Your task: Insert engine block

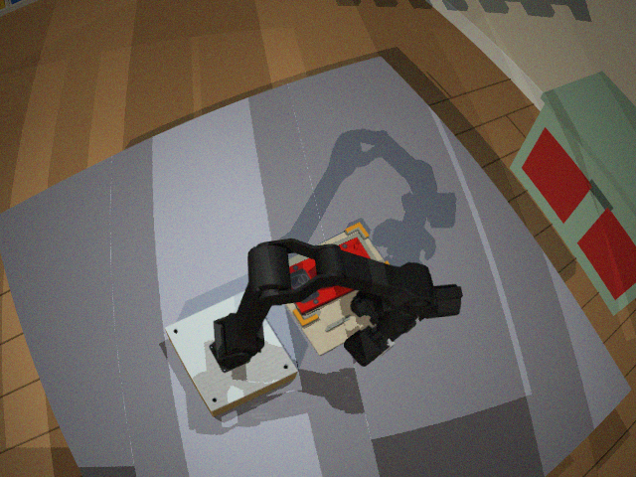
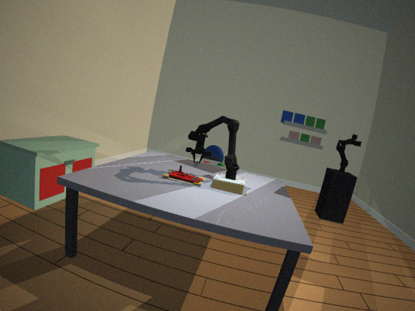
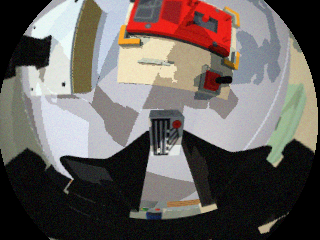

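Gripping engine block: fingers closed on its sides; car body's opening lies toward wrist frame's upper right.

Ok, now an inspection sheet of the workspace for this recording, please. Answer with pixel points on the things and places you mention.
surface: grey table (image 1: pixel 205 205) (image 2: pixel 161 197), crossed by shadows and light bands
job's things: red car body (image 1: pixel 334 297) (image 2: pixel 184 177) (image 3: pixel 175 22) on a cream board (image 1: pixel 323 341) (image 3: pixel 145 75); engine block (image 3: pixel 166 132) outside its opening
clutter: small red part with a black knob (image 3: pixel 212 81) on the board's edge; use unclear
gripper (image 1: pixel 372 354) (image 2: pixel 196 163) (image 3: pixel 166 134): shut on the engine block
cables: nothing seen
surroundings: green cabinet (image 1: pixel 574 117) (image 2: pixel 67 144) (image 3: pixel 295 120) with red panels; second arm (image 2: pixel 342 155) on a black pedestal (image 2: pixel 336 195); wall shelves (image 2: pixel 305 127)
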`<state>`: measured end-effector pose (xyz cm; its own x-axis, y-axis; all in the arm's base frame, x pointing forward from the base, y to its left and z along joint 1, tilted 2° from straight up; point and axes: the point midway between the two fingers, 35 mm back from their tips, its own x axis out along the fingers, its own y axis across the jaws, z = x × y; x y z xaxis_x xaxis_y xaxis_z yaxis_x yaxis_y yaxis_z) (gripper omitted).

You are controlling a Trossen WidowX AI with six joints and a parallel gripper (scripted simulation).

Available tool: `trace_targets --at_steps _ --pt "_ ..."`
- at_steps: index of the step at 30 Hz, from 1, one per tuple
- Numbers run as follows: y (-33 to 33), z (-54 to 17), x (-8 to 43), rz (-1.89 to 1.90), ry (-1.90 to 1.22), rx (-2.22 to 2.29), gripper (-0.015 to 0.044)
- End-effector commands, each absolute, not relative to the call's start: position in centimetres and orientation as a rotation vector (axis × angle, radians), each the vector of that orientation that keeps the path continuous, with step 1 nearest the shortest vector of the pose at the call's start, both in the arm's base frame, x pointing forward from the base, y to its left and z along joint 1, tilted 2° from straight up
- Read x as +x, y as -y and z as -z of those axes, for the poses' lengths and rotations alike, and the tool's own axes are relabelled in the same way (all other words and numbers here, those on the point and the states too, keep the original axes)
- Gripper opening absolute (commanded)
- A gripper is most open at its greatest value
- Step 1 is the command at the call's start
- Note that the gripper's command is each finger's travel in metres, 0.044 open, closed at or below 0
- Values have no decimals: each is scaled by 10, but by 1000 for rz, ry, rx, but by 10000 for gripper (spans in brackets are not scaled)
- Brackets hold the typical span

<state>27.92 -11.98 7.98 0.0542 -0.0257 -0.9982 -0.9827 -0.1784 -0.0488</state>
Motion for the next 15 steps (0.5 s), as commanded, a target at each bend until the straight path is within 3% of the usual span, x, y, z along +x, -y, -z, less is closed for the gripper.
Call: trace_targets --at_steps 1,15 --pt "120 -95 279 -1272 -1103 -1394 0" --pt "116 -133 270 -1275 -1104 -1393 0"
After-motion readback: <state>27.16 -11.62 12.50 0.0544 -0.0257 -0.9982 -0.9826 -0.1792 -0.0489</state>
